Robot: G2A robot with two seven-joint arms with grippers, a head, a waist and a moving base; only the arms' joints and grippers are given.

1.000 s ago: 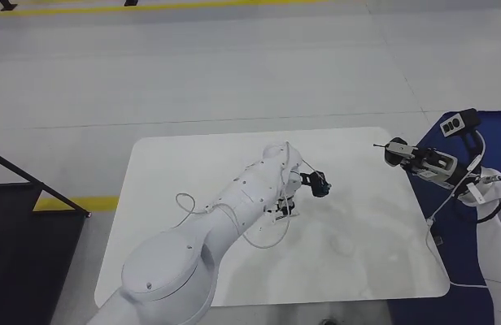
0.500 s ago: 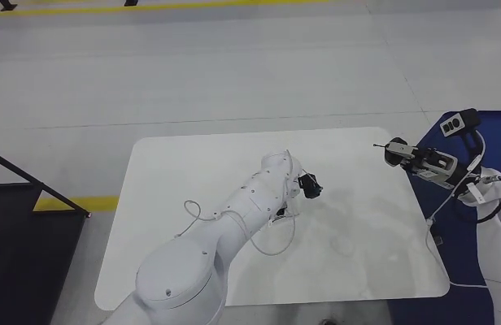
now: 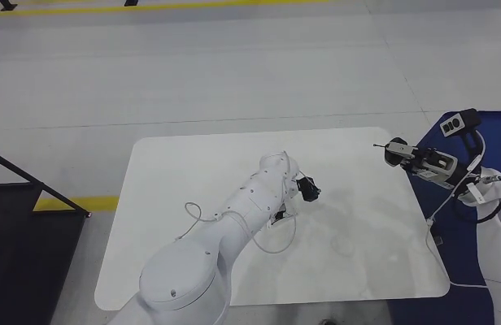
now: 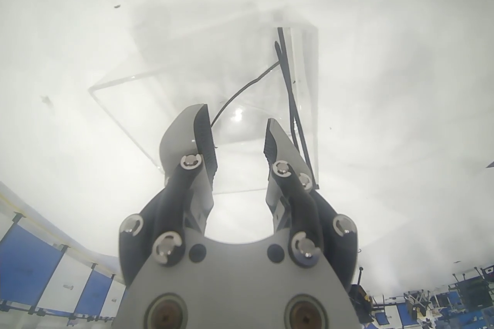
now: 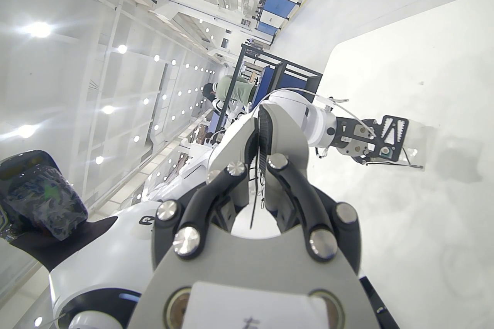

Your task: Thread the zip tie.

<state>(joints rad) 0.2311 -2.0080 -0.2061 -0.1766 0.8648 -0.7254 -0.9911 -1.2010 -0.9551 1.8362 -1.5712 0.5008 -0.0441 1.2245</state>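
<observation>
Top: left gripper sits mid-surface, right gripper near the edge.
Left wrist: jaws part open over a clear container of ties; I'd centre on one first.
Right wrist: jaws clamped on the zip tie; probably best to hold it level.

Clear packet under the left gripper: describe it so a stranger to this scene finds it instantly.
Start at the white table and go to its middle, where the open left gripper hovers. Just beneath it lies a clear packet with thin black zip ties inside. It alone is see-through; the other zip tie sits bare in the shut right gripper.
</observation>
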